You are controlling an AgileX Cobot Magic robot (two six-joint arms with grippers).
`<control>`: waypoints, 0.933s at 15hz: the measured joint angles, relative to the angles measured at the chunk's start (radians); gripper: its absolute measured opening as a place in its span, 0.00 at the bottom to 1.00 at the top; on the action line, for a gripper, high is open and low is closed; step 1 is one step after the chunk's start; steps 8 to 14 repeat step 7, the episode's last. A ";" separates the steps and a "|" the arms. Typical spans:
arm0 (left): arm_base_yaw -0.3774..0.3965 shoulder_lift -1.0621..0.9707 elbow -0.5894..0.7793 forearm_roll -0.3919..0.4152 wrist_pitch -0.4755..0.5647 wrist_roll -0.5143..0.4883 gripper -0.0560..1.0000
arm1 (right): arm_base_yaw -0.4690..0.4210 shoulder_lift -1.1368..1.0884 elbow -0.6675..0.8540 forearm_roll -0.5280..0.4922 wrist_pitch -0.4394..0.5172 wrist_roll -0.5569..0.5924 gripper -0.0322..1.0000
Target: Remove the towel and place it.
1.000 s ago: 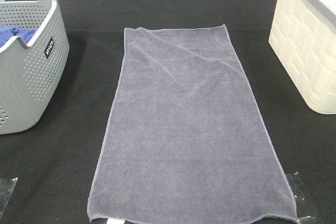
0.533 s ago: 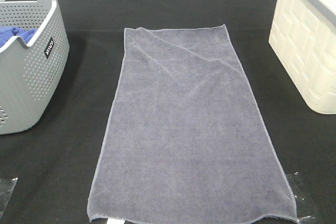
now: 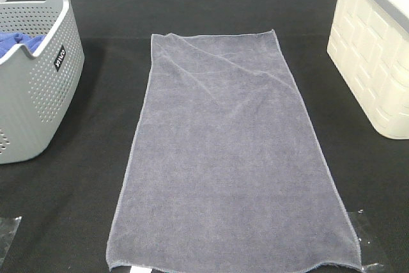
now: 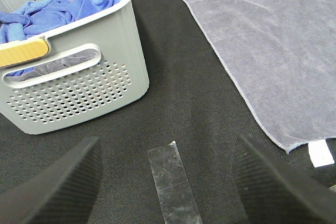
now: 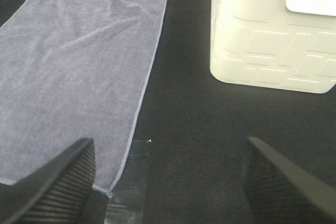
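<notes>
Towel (image 3: 227,158) near hem cut off, hands unseen overhead

The only writing I can find is a small dark label (image 3: 59,57) with white letters on the side of the grey basket (image 3: 38,94); it is tilted and too small to read surely.

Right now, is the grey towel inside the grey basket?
No, the towel lies spread flat on the black table, apart from the basket.
</notes>
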 joint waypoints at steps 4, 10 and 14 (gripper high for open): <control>0.000 0.000 0.000 0.000 0.000 0.000 0.70 | 0.000 0.000 0.000 0.001 0.000 0.000 0.74; 0.000 0.000 0.000 0.000 0.000 0.000 0.70 | 0.000 0.000 0.000 0.001 0.000 0.000 0.74; 0.000 0.000 0.000 0.000 0.000 0.000 0.70 | 0.000 0.000 0.000 0.001 0.000 0.000 0.74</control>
